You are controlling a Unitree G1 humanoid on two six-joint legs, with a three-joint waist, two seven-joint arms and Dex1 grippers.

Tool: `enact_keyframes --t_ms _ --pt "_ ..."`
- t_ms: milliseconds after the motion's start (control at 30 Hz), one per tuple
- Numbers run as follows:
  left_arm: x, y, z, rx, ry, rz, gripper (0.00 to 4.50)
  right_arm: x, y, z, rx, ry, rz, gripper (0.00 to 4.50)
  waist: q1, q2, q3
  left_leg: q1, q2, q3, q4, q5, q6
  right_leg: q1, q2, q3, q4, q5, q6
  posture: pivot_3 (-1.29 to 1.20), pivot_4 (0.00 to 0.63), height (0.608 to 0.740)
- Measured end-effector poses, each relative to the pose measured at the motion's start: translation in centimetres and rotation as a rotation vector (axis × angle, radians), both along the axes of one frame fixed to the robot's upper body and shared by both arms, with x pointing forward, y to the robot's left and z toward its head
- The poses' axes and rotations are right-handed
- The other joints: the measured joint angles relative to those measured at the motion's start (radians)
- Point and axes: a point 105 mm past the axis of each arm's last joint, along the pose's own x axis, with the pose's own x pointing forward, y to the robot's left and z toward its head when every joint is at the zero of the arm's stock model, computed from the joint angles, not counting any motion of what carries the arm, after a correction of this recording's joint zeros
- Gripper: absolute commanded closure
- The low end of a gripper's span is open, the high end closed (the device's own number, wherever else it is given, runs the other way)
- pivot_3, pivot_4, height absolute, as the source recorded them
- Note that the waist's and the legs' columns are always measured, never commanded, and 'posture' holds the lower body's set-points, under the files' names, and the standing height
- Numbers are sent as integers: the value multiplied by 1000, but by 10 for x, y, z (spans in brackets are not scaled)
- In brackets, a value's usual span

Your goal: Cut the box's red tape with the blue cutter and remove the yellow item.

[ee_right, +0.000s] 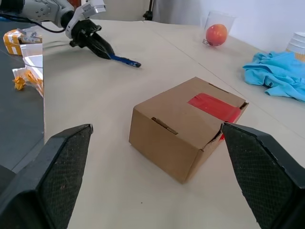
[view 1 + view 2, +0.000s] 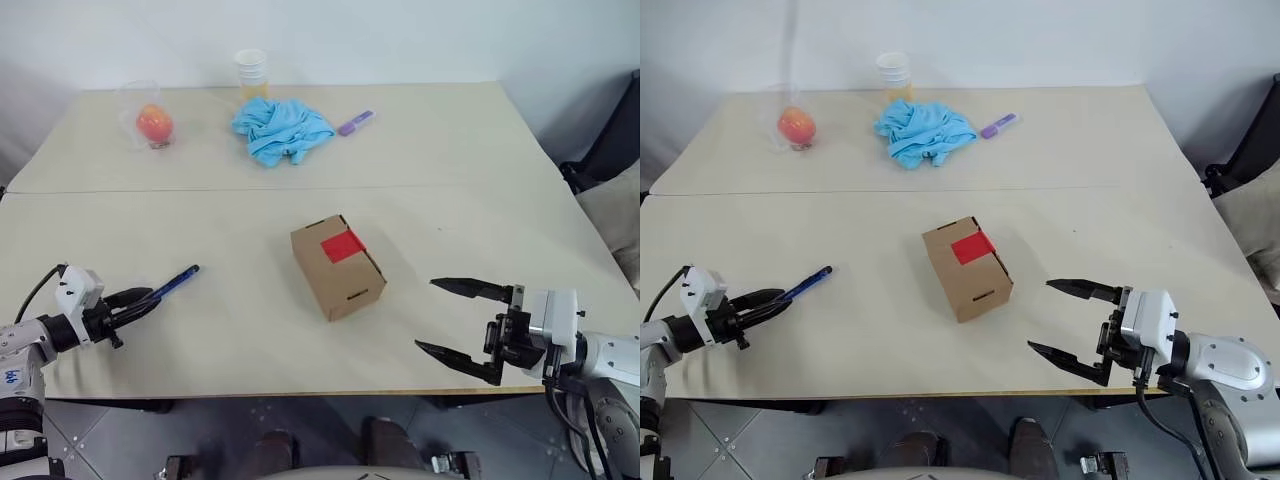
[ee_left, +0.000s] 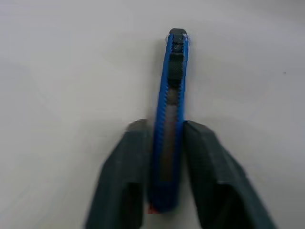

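A wide, pale beige table fills the scene, with a thin seam running across it from side to side, dividing a far half from a near half. Behind it stands a plain light wall; grey floor shows below the near edge, and a dark seat with a pale cushion sits off the right edge.

The box rests on the near half, about midway between the left and right edges, turned at an angle to them. The red tape lies across its top flap seam, unbroken.

Near the left end of the near edge, the left gripper is clamped on the blue cutter; the left wrist view shows both black fingers pressed against the cutter's sides, its tip pointing toward the box. At the right end of the near edge, the right gripper stands with its fingers spread wide, holding nothing, aimed at the box and well apart from it.

Along the far edge, an orange-red fruit in a clear plastic container sits toward the far left corner. Near the middle are stacked paper cups, a crumpled light-blue cloth just in front of them, and a short light-purple marker beside the cloth.
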Motion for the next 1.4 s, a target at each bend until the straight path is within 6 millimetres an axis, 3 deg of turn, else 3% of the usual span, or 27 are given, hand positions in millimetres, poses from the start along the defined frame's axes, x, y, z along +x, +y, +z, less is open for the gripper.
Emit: enact_keyframes --t_ms 167,267,500,567,700,800,967,1167,1400 --pt "1 -6 -2 5 -8 -19 4039 1 3 0 2 -3 14 0 0 2 -1 0 0 0 0 0 0 0 0 0 0 0 0 0 150 740" --pt "2 -24 2 6 -37 -86 4039 3 6 3 6 -13 18 0 5 3 -2 -1 1 -1 2 0 1 0 -1 0 0 0 0 0 150 740" --pt "-20 -115 21 129 -95 -528 4039 -9 34 13 10 50 124 0 20 0 0 -4 3 -3 5 -1 1 0 -2 0 -3 0 0 0 150 740" --pt "-30 -141 24 149 -104 -628 4039 -17 41 6 -14 118 161 0 22 0 0 -4 3 -3 4 -1 1 0 -2 0 -6 0 0 0 150 740" --pt "-43 -186 12 170 -75 -747 4039 -29 47 -16 -96 263 171 0 26 0 0 -4 1 -3 5 -1 2 0 -2 0 -7 0 0 0 150 740" --pt "-46 -207 1 199 -50 -783 4039 -28 47 -33 -171 336 129 606 26 -1 1 -4 -1 -2 6 -1 1 0 0 0 -7 0 0 0 150 740" --pt "-40 -227 2 232 -55 -784 4039 -21 57 -46 -222 371 97 2420 24 -1 1 -4 1 -2 6 -1 0 0 2 0 -6 0 0 0 150 740" --pt "-39 -232 0 267 -43 -797 4039 2 67 -59 -270 343 4 4468 25 -1 1 -4 0 -3 6 -1 0 0 2 0 -7 0 0 0 150 740" --pt "-43 -237 0 268 -23 -810 4039 10 74 -71 -294 365 -13 4468 26 -1 1 -4 0 -3 6 -1 0 0 2 0 -8 0 0 0 150 740"
